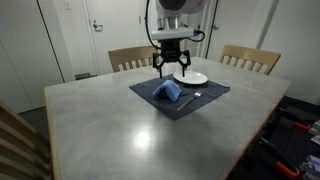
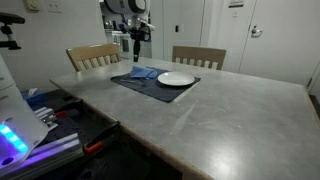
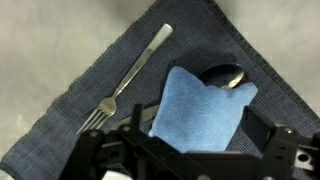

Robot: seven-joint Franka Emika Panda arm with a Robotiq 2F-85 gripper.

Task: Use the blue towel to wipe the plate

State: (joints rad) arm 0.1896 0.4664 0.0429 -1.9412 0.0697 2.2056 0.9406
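Hovering over the mat: my hand [image 1: 171,66] hangs in the upper middle of an exterior view, fingers spread, released, nothing between them. It is clear of the towel [image 1: 168,93] below it; no contact visible.

Towel: blue, crumpled in a loose heap, lying on the dark mat [image 1: 150,88] at frame centre. In the wrist view the towel [image 3: 200,112] fills the lower right, just above the black frame of my hand [image 3: 188,152] along the bottom edge. Its upper edge covers part of a spoon [image 3: 224,74]; the spoon's bowl shows, upper right, and the end of its handle, left of the towel.

Plate [image 1: 191,77]: white, round, on the mat just up and right of the towel. I cannot tell whether the two touch. In an exterior view the plate [image 2: 176,79] sits right of the towel [image 2: 143,72], with my hand [image 2: 137,42] above the towel, upper left of centre.

Fork [image 3: 125,85]: lies diagonally across the mat [image 3: 70,120] in the wrist view, tines toward lower left, handle toward upper centre, apart from the towel. In an exterior view the fork [image 1: 197,95] shows as a thin pale line right of the towel.

Mat lies flat on the grey surface [image 1: 120,130], toward the upper part of the frame. Wooden chairs [image 1: 250,58] stand behind the surface's far edge.
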